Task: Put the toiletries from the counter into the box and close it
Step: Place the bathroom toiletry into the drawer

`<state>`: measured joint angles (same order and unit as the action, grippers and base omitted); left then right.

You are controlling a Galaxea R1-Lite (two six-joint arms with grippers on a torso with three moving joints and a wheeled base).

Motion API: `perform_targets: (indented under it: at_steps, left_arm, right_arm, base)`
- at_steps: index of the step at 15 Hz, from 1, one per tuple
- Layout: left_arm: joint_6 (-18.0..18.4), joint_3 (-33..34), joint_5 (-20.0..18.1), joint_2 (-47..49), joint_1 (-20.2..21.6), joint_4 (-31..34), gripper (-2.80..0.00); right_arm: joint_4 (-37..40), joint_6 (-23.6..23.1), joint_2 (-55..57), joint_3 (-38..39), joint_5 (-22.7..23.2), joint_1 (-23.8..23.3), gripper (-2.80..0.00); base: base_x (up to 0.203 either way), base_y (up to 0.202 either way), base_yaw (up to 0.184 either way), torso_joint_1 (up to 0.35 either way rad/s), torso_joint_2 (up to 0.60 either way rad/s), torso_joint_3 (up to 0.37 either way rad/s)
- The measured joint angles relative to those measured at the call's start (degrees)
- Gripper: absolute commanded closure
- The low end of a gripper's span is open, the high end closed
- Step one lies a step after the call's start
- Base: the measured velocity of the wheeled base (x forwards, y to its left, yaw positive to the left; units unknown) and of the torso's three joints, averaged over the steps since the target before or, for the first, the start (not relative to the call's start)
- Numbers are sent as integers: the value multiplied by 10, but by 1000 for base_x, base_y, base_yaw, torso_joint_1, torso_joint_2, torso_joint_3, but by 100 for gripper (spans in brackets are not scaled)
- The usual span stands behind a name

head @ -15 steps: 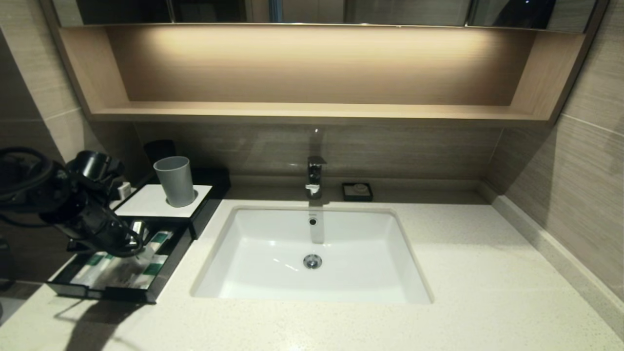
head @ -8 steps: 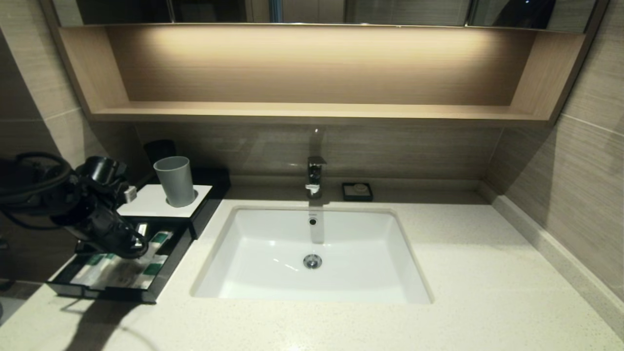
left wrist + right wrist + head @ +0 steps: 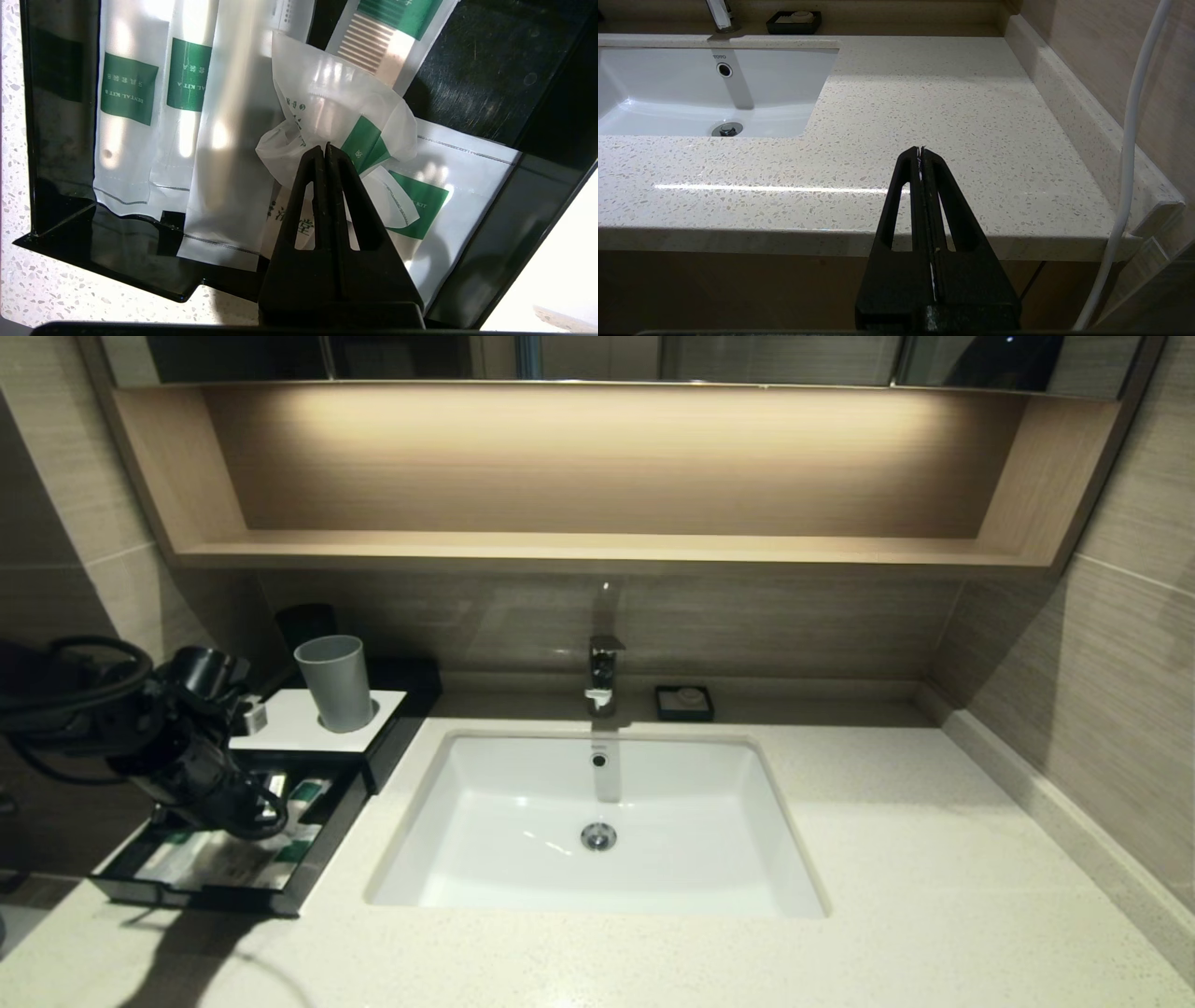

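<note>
Left gripper [image 3: 325, 145] hung over the box's [image 3: 322, 723] open drawer [image 3: 313, 873], fingers pinched on a crumpled sachet [image 3: 336, 126]; other toiletries [image 3: 154, 116] lay inside the drawer; right gripper [image 3: 920, 149], fingers together, idled beyond the drawer, off the counter [image 3: 924, 102] edge.

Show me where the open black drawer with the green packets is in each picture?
Head view: drawer at lower left, under the left end effector.
Left wrist view: drawer fills the picture.
Right wrist view: not in it.
Shared landmark: speckled counter.
</note>
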<state>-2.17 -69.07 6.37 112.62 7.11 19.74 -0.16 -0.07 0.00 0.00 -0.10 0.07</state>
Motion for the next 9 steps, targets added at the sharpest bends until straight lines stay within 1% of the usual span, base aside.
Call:
perform_targets:
  at_steps: [9]
  left_arm:
    - [2,-2,2,10,-1,0,0]
  right_arm:
    - [0,0,0,0,0,0,0]
  base:
    - [0,0,0,0,0,0]
